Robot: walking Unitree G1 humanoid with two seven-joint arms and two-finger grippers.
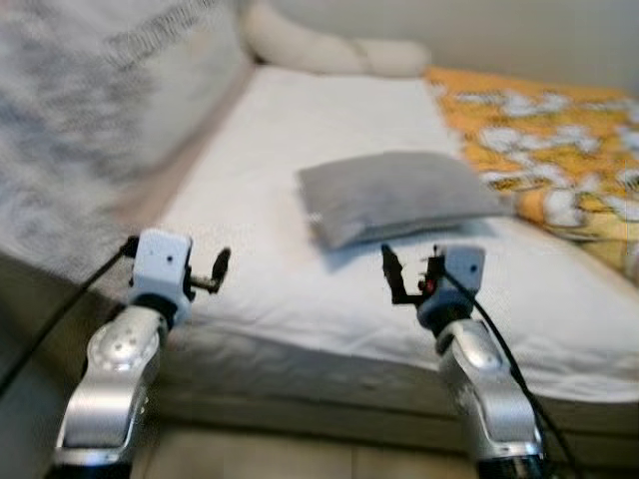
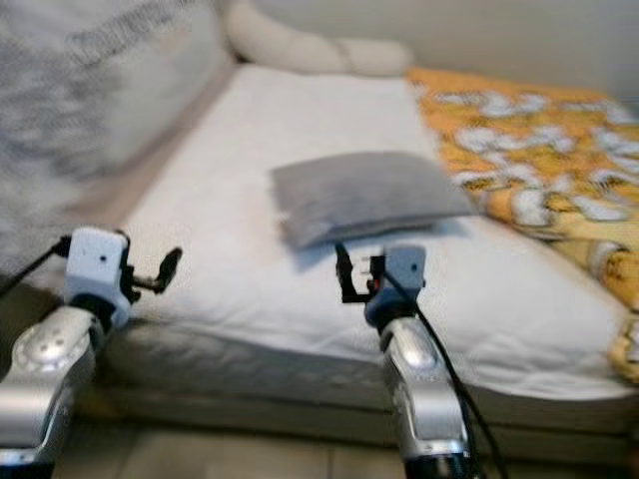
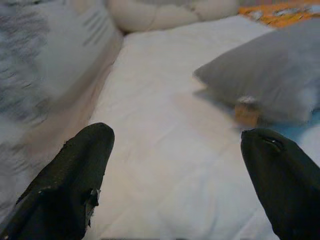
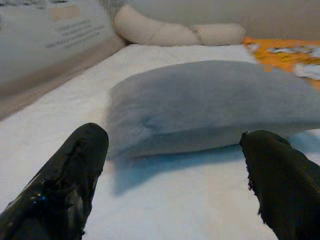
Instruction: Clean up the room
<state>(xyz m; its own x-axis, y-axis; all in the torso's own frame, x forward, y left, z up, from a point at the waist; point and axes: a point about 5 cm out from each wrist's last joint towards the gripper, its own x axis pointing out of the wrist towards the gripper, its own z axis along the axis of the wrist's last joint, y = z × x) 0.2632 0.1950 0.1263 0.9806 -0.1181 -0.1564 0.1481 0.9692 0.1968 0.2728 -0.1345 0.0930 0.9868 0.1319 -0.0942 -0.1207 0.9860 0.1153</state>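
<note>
Bare white sheet [image 1: 300,130] btwn grey pillow [image 1: 394,195] & left cushions [image 1: 90,120]: open lane. Pillow blocks straight ahead of right gripper [image 1: 414,274]; orange blanket [image 1: 544,135] crowds right side.

You have a plain grey pillow [image 1: 397,196] on a white mattress [image 1: 300,130], with an orange blanket [image 1: 544,140] patterned in white and yellow blotches on the robot's right. A cream bolster [image 1: 329,50] lies at the far end. Along the left runs a pale cushion [image 1: 90,110] with blurred grey streaks. Both arms are silver with white wrist blocks, and the fingers [image 4: 65,185] are black
</note>
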